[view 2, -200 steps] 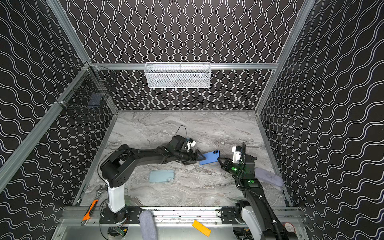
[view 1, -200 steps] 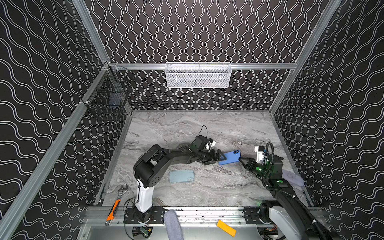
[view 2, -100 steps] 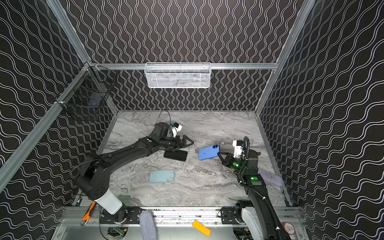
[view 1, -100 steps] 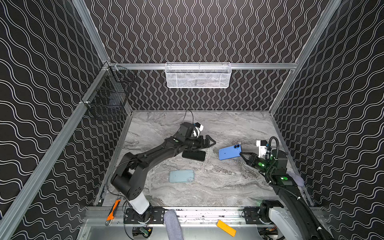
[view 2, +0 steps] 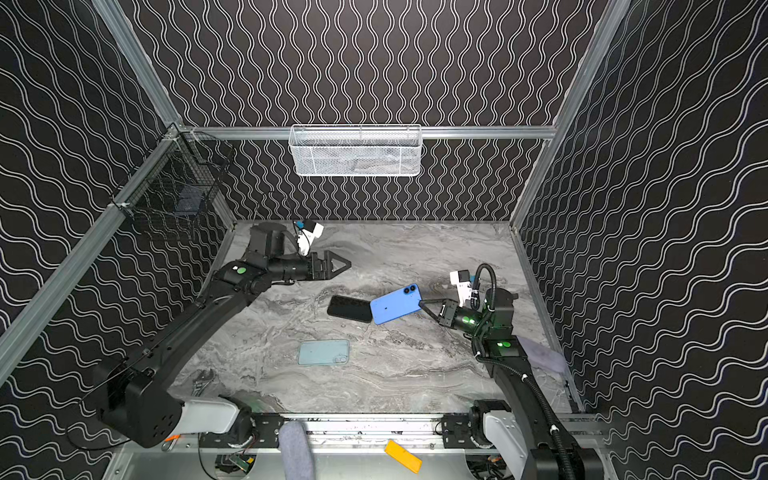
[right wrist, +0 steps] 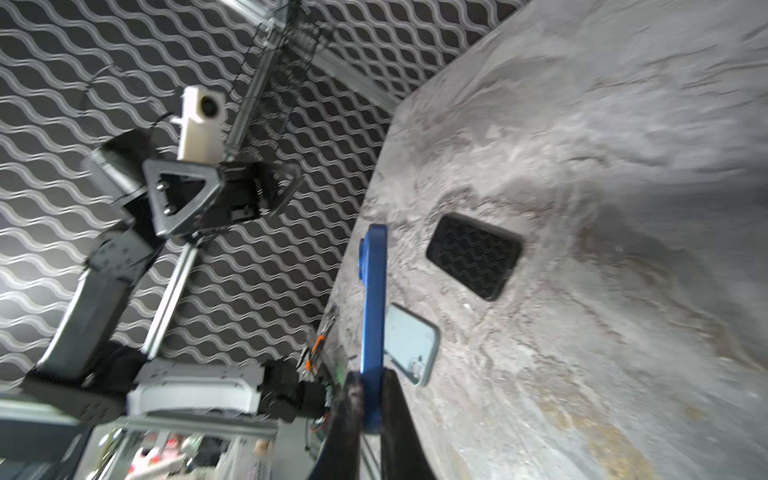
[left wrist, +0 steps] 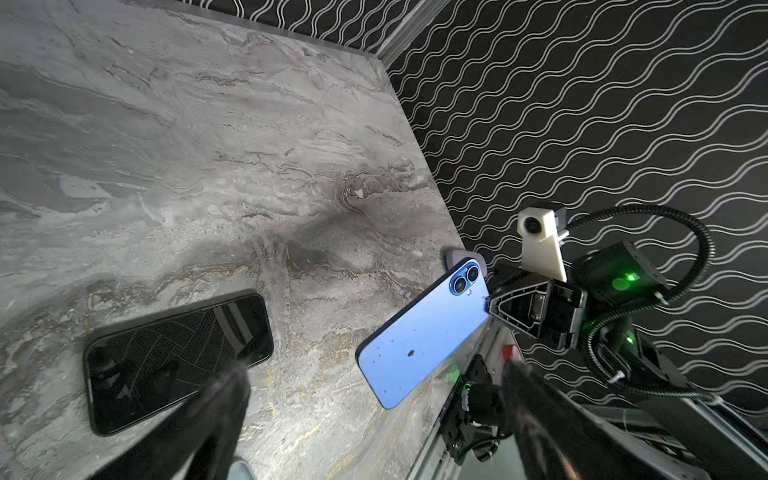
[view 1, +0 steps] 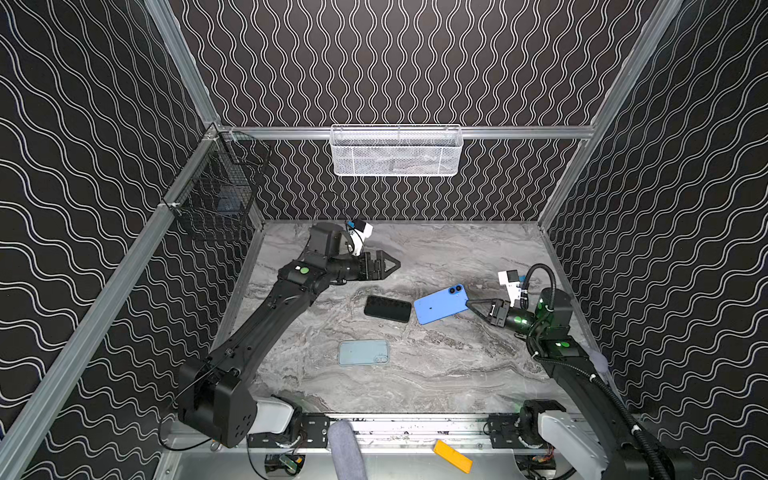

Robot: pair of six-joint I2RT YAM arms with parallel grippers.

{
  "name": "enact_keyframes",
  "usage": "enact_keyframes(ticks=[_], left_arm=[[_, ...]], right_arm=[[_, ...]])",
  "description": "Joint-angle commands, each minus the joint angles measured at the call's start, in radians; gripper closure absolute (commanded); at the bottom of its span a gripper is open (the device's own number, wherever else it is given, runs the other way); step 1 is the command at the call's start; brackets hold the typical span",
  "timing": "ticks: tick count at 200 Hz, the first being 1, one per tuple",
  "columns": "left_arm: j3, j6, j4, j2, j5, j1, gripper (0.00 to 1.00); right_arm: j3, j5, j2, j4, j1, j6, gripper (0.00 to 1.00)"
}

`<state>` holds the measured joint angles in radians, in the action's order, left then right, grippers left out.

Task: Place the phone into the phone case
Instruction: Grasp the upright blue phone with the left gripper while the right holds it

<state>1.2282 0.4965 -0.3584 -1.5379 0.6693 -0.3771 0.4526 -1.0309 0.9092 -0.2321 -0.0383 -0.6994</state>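
My right gripper [view 1: 471, 303] [view 2: 422, 305] [right wrist: 370, 380] is shut on the camera-end edge of a blue phone [view 1: 440, 305] [view 2: 395, 305] [left wrist: 424, 332] [right wrist: 372, 299]. The phone is held tilted above the table, back side up. A pale blue phone case [view 1: 363, 352] [view 2: 324, 352] [right wrist: 411, 340] lies flat nearer the front. A glossy black phone [view 1: 387, 308] [view 2: 350, 308] [left wrist: 178, 357] [right wrist: 473, 255] lies flat just left of the blue one. My left gripper [view 1: 392, 264] [view 2: 345, 262] [left wrist: 374, 368] hangs open and empty, back-left of both phones.
A white mesh basket [view 1: 397, 150] hangs on the back wall and a black wire basket [view 1: 216, 199] on the left wall. A pale lilac flat thing [view 2: 540, 353] lies by the right wall. A wrench [view 2: 201, 380] and an orange piece [view 1: 452, 456] lie at the front.
My left arm has drawn back from the blue phone toward the back left, uncovering the black phone. My right gripper has carried the blue phone slightly left and up.
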Motion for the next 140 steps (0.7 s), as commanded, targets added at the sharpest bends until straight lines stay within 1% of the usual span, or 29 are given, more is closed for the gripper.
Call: enact_keyframes(ticks=[1, 13, 37, 47, 64, 86, 98, 103, 124, 140], left_arm=[[0.001, -0.036, -0.027, -0.034, 0.172, 0.021, 0.01], [-0.018, -0.028, 0.001, -0.050, 0.212, 0.021, 0.01], [-0.114, 0.049, 0.187, -0.062, 0.339, 0.020, 0.01], [-0.151, 0.069, 0.262, -0.065, 0.380, 0.010, 0.01], [-0.185, 0.080, 0.337, -0.074, 0.423, -0.021, 0.01], [-0.188, 0.070, 0.375, -0.089, 0.437, -0.092, 0.01], [-0.193, 0.080, 0.410, -0.093, 0.422, -0.125, 0.01], [-0.201, 0.095, 0.443, -0.092, 0.423, -0.132, 0.02], [-0.254, 0.226, 0.635, -0.097, 0.444, -0.144, 0.04], [-0.284, 0.283, 0.720, -0.101, 0.458, -0.147, 0.10]], right_arm=[[0.002, -0.093, 0.003, -0.151, -0.009, -0.069, 1.00], [-0.008, -0.112, 0.005, -0.209, -0.010, -0.110, 1.00], [-0.015, -0.130, 0.012, -0.278, -0.012, -0.164, 1.00], [-0.018, -0.136, 0.015, -0.304, -0.016, -0.184, 1.00], [-0.020, -0.140, 0.021, -0.324, -0.018, -0.202, 1.00], [-0.025, -0.140, 0.029, -0.352, -0.021, -0.224, 1.00], [-0.023, -0.140, 0.033, -0.347, -0.023, -0.221, 1.00], [-0.023, -0.139, 0.035, -0.345, -0.022, -0.221, 1.00], [-0.017, -0.128, 0.033, -0.321, -0.023, -0.207, 1.00], [-0.013, -0.122, 0.033, -0.307, -0.023, -0.198, 1.00]])
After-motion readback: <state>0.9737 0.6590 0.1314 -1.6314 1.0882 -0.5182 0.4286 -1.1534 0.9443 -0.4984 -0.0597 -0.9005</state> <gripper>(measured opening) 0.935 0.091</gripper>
